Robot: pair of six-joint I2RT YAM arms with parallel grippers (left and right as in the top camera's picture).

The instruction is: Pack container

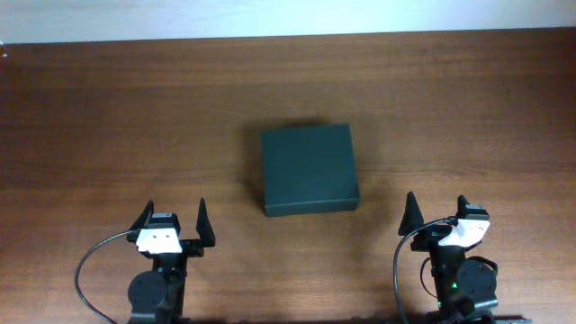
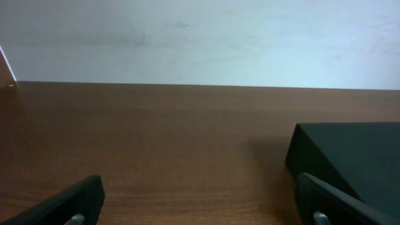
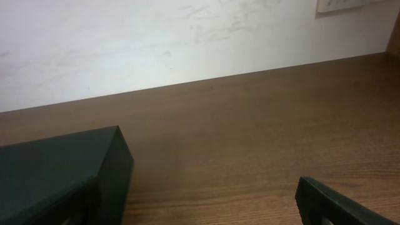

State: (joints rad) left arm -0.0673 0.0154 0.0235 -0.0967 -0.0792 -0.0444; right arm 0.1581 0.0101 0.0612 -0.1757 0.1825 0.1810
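The dark green container (image 1: 309, 169) lies shut, lid down, in the middle of the wooden table. In the left wrist view the container (image 2: 356, 156) shows at the right edge, and in the right wrist view the container (image 3: 56, 175) fills the lower left. My left gripper (image 1: 176, 220) stands open near the front edge, left of the container, with nothing between its fingers (image 2: 75, 203). To the container's front right, my right gripper (image 1: 437, 212) is open as well and holds nothing; both fingers show in its wrist view.
The brown wooden table (image 1: 135, 117) ends at a pale wall (image 2: 200, 37) along the back. Black cables (image 1: 90, 265) loop beside each arm base at the front edge.
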